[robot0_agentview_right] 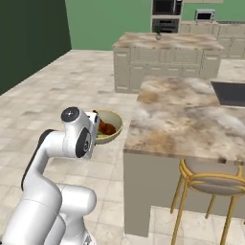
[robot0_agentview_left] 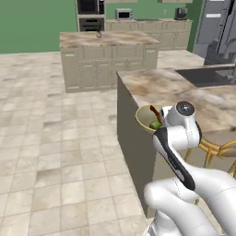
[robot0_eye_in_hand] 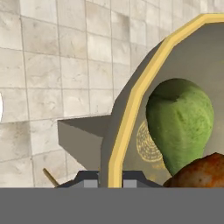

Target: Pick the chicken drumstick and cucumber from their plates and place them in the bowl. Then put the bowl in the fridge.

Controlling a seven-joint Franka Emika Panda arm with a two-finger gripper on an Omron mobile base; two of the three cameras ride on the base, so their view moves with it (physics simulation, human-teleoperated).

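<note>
My gripper (robot0_eye_in_hand: 110,182) is shut on the yellowish rim of the cream-tan bowl (robot0_eye_in_hand: 131,98), one fingertip on each side of the wall. The bowl (robot0_agentview_left: 144,116) hangs in the air over the floor, just off the corner of the near counter (robot0_agentview_left: 184,92). Inside it lie the light-green cucumber (robot0_eye_in_hand: 180,118) and the reddish-brown chicken drumstick (robot0_eye_in_hand: 201,174), side by side. From the right base view the bowl (robot0_agentview_right: 113,129) shows the drumstick (robot0_agentview_right: 106,127) past my hand. The grey steel fridge (robot0_agentview_left: 215,27) stands at the far right. The plates are out of view.
A yellow-framed stool (robot0_agentview_right: 210,178) is tucked under the near counter (robot0_agentview_right: 191,119). A dark inset (robot0_agentview_left: 205,76) sits in that counter's top. A second island (robot0_agentview_left: 107,41) stands farther back, with an oven wall behind it. Open tiled floor (robot0_agentview_left: 55,138) spreads to the left.
</note>
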